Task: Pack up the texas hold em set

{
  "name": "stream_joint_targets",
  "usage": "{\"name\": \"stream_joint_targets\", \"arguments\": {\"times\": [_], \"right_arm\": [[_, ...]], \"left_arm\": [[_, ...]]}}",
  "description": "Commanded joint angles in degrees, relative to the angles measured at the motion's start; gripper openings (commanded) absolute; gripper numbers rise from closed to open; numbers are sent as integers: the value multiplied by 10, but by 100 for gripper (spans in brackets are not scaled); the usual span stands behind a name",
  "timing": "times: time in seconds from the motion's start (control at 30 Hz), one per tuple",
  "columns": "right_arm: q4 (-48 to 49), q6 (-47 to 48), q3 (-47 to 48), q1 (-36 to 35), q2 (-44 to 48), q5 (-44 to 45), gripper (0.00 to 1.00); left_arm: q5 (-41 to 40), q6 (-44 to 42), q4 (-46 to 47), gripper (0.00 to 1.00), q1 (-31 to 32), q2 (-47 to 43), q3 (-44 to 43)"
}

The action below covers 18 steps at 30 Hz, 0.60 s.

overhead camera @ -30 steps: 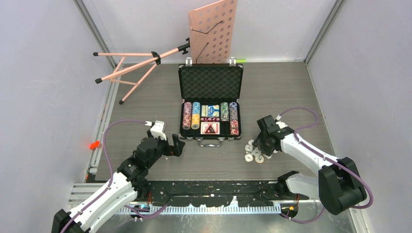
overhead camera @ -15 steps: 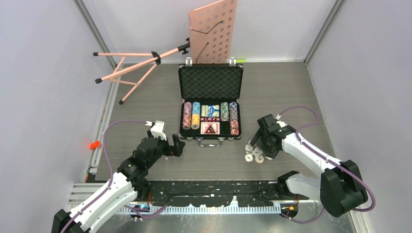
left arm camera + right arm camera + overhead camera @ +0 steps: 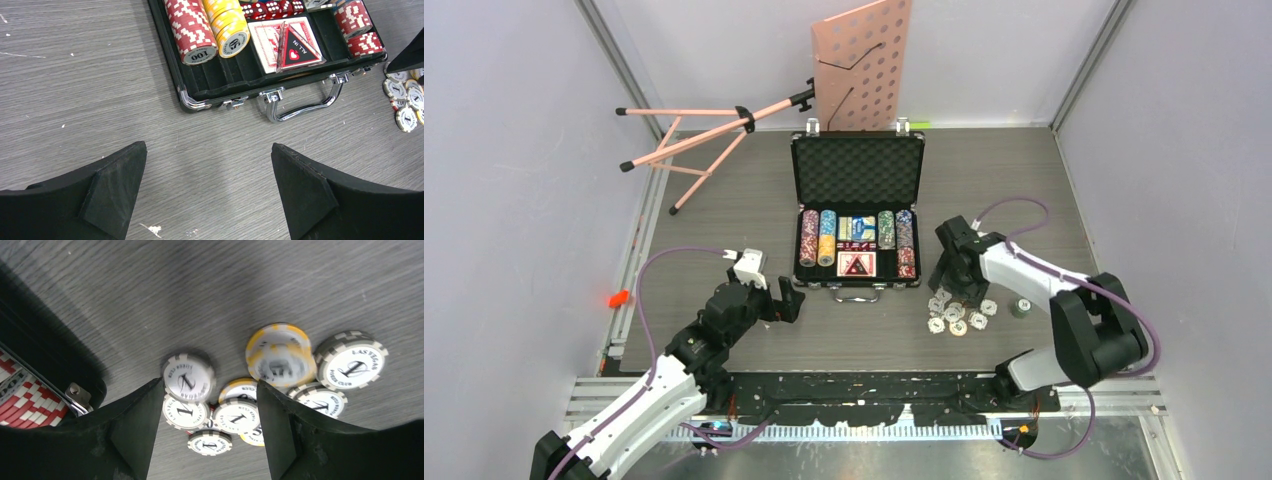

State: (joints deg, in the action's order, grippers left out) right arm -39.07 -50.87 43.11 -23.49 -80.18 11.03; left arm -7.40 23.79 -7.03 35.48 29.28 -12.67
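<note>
The left hand [image 3: 207, 150] hangs low over the bare grey table [image 3: 75, 100], its two black fingers spread as wide as they go, holding nothing and touching nothing, just short of the briefcase's near left corner. To the right, off the case's near right corner, loose chips [image 3: 954, 315] lie scattered flat on the table; most are white with grey edge marks and carry a large "1", and one reads "LAS VEGAS" around its rim. A yellow-edged chip [image 3: 280, 355] among them is blurred, so its face cannot be read. The right hand [image 3: 210, 385] stands over this pile with its fingers partly apart, several white chips lying between them; nothing is clamped, and whether the tips touch a chip cannot be told. A short stack of dark chips stands apart, further right. The black briefcase [image 3: 167, 55] lies open at the middle of the table, silver handle [image 3: 305, 102] facing the arms. In its tray, a red chip row [image 3: 192, 30] ends in a face marked "100", a yellow row [image 3: 227, 20] beside it shows "50", and a red triangle [image 3: 295, 47] reading "ALL IN" rests on a red-backed card deck [image 3: 265, 40], with small red dice [image 3: 270, 7] beyond. The foam-lined lid [image 3: 857, 170] lies open beyond the tray. Behind it, a pink music stand [image 3: 864, 60] leans against the back wall.
</note>
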Motion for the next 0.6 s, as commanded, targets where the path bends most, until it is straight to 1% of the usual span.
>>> {"name": "stream_joint_targets", "arguments": {"times": [0.0,0.17,0.3,0.37,0.4,0.43,0.57], "right_arm": [[4,21,43,-23,-45,36,73],[0,28,61,-34,-76,54,71],[5,31,62,-37,-90,53,63],[8,32,61,-38,-91,50,57],[9,32,61,-37,-90,49,51],[9,32,61,-37,-89,48,48],[7,28,62,-37,-76,38,26]], "left_arm": [[5,-3,29,99,-2,-1,-5],[5,-3,28,99,-2,-3,-4],[6,-3,29,99,-2,-3,-4],[6,-3,29,99,-2,-2,-4],[7,-3,30,99,-2,-2,-4],[7,-3,30,99,-2,0,-4],[8,-4,30,99,-2,1,-5]]}}
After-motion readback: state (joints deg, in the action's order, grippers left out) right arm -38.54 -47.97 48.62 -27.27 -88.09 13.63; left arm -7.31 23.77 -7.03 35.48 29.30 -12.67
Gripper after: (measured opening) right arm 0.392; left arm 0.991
